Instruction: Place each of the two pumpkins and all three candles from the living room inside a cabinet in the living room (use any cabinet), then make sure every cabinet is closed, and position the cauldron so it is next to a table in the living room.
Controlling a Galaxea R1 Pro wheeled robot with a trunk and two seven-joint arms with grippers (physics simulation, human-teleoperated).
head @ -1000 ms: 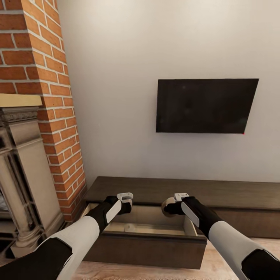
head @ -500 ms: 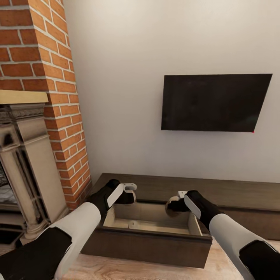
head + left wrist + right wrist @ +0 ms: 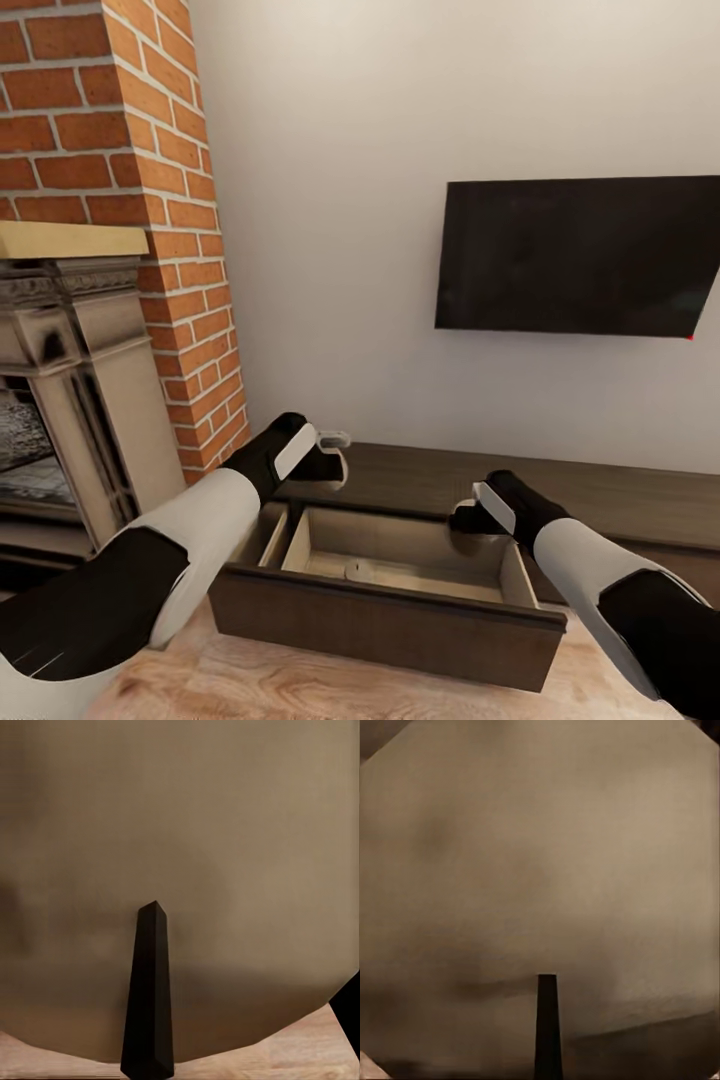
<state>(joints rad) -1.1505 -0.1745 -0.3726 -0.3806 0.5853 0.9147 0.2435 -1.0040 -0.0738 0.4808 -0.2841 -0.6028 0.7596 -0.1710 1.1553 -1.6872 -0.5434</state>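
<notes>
At the far wall of the living room, below the television (image 3: 580, 255) and right of the brick fireplace (image 3: 150, 200):

- Cabinet (image 3: 600, 500): long, low, dark brown. Its left drawer (image 3: 390, 625) is pulled out, pale inside. One small pale stub (image 3: 360, 570) lies on the drawer floor, likely a candle, too small to confirm.
- Left gripper (image 3: 338, 452): over the cabinet top, just beyond the drawer's far left corner. How far open it is cannot be told. In its wrist view one dark finger (image 3: 150, 990) lies against a faceted tan mass (image 3: 180, 832).
- Right gripper (image 3: 462, 518): over the drawer's far right corner, opening not readable. In its wrist view a finger (image 3: 547, 1020) lies against a similar tan bulk (image 3: 540, 855).
- Change: the whole view has shifted, so the camera has moved in on the drawer. The round tan item seen at the right gripper half a second ago is now partly hidden behind the hand.
- Judgement: this is the candle-stowing step, with release into the drawer pending. The drawer remains to be closed.
</notes>
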